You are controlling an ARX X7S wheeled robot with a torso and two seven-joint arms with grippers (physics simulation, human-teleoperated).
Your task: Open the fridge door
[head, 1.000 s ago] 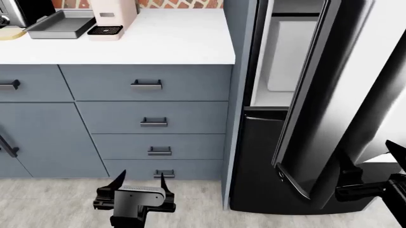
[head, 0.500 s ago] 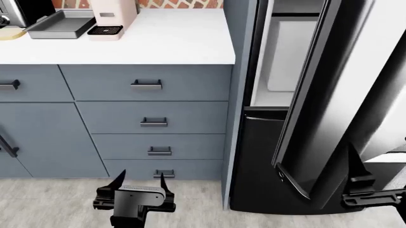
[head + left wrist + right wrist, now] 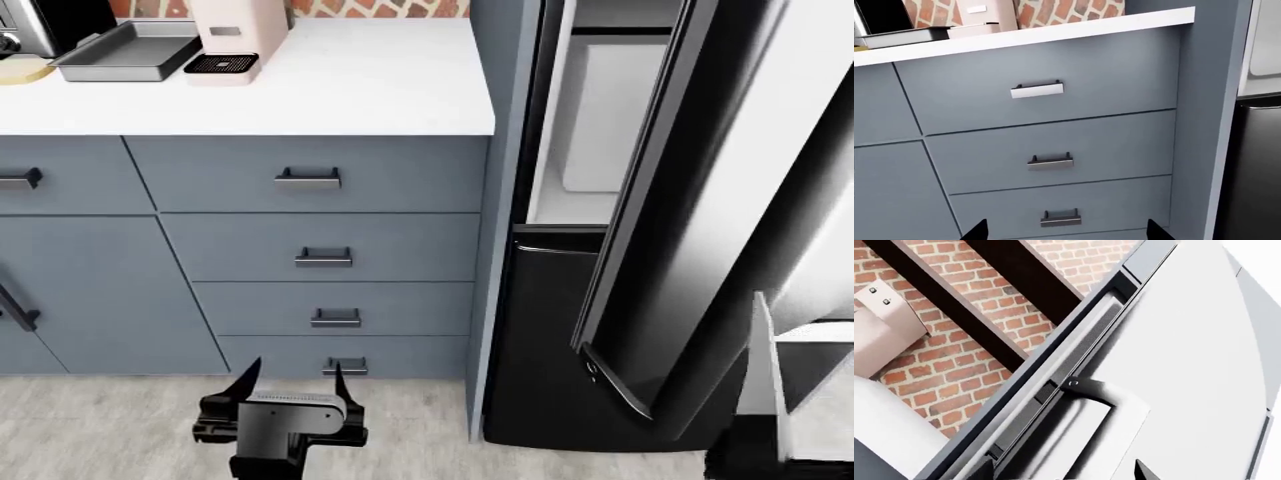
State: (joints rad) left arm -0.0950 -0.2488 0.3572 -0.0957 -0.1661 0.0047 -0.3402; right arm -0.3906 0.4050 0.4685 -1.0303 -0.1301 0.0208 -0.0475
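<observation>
Standing ajar, fridge door right of released left pincer (right pincer's state unclear)

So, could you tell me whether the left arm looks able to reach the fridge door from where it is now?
Probably yes: the left gripper hangs open and empty before the cabinet drawers, nothing lies between it and the fridge door, which stands ajar.

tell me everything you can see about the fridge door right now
The fridge door is a tall, glossy dark panel with a steel-like sheen, swung partly open so the white interior shows between it and the grey-blue cabinet side. Its lower corner hangs in front of the black lower drawer front. The right wrist view shows a long silver bar handle on a black bracket. No gripper visibly touches it.
</observation>
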